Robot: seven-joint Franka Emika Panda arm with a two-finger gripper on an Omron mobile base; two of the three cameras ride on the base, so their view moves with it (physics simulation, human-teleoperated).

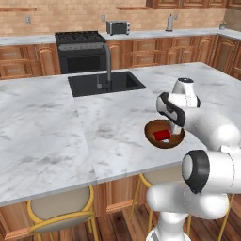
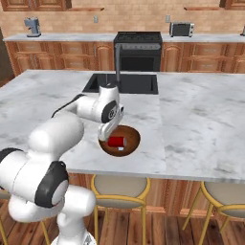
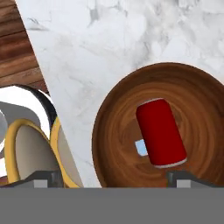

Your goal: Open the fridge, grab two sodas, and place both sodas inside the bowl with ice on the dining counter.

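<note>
Marble counter point(image 3: 109, 52): soda point(image 3: 160, 132) half hides ice point(image 3: 141, 147).

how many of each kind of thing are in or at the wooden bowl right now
red soda can: 1, lying on its side in the bowl
ice cube: 1 showing beside the can; more may be hidden under it
wooden bowl: 1, on the marble counter
total: 3

A soda can point(image 3: 160, 132) lies on its side in the bowl point(image 3: 113, 118), at lower right of the hand view, touching an ice cube point(image 3: 141, 148); the bowl sits on the counter point(image 3: 109, 48) near its front edge.
</note>
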